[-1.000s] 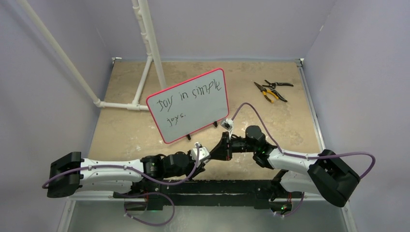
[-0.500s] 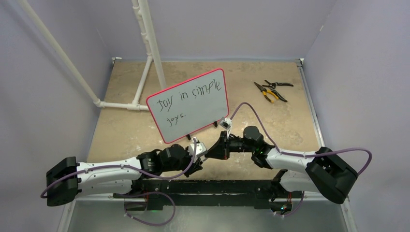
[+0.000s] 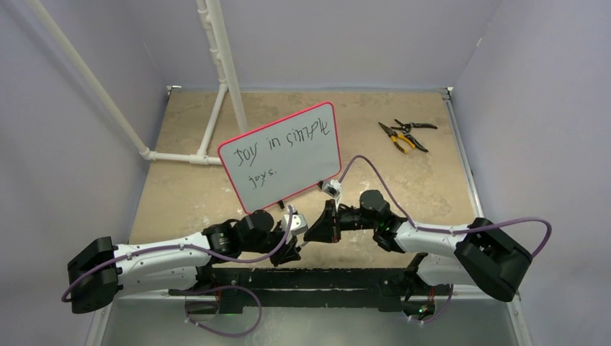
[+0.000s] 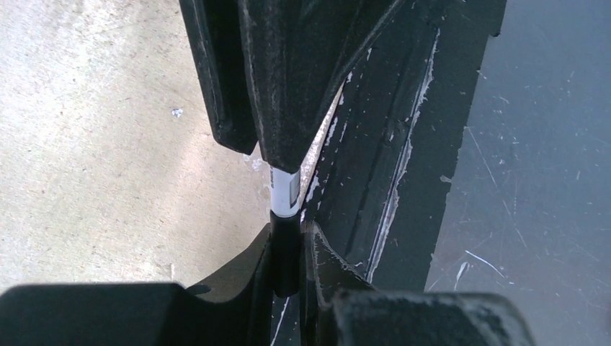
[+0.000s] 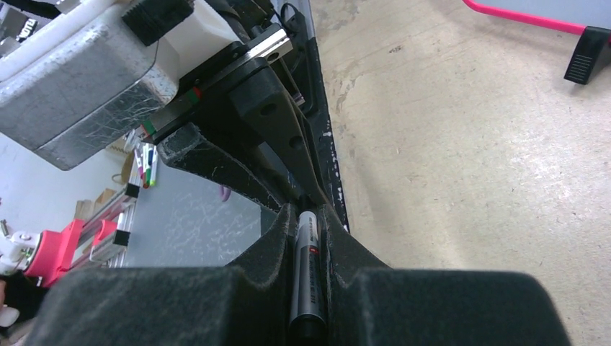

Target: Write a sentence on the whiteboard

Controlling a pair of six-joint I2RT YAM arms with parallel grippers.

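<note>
Near of the red-rimmed pale whiteboard (image 3: 302, 167), left gripper (image 4: 286, 241) and right gripper (image 5: 306, 229) are clamping opposite ends of a slim black-and-white marker (image 4: 284, 193) lying left-right.

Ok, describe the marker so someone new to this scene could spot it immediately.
Start at the whiteboard standing mid-table, then come toward the near edge where the left gripper and right gripper meet tip to tip. The marker is the slim white-and-black stick pinched between both sets of jaws, unlike the yellow-handled pliers lying loose far right.
</note>
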